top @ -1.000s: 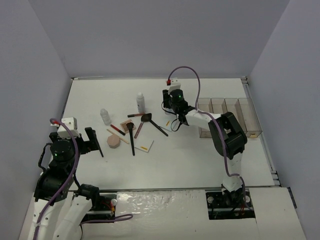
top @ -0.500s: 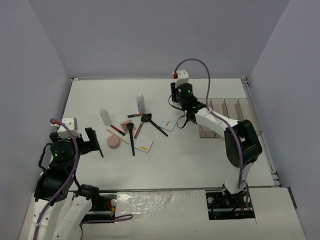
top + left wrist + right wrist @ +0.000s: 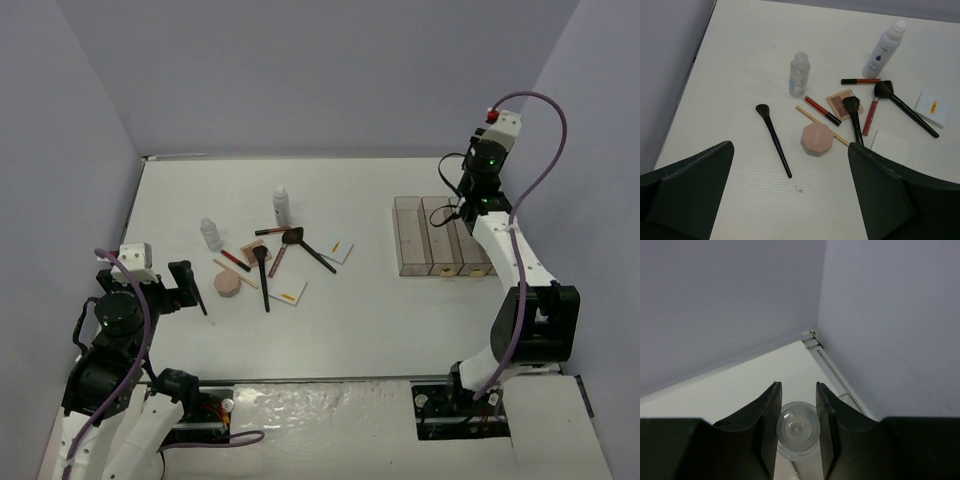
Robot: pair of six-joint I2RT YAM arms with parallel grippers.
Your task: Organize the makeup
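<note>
Swung right over the organizer (image 3: pixel 430 262), our right gripper (image 3: pixel 797 395) pinches a slick round clear bottle (image 3: pixel 798 431) that could slip; our left gripper (image 3: pixel 790 152) gapes open.

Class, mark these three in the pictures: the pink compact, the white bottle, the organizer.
Pink compact (image 3: pixel 816 139), left wrist view, centre of its lid.
White bottle (image 3: pixel 882 50), left wrist view, middle of its body.
Organizer (image 3: pixel 410 240), top view, bare floor of its leftmost compartment.
</note>
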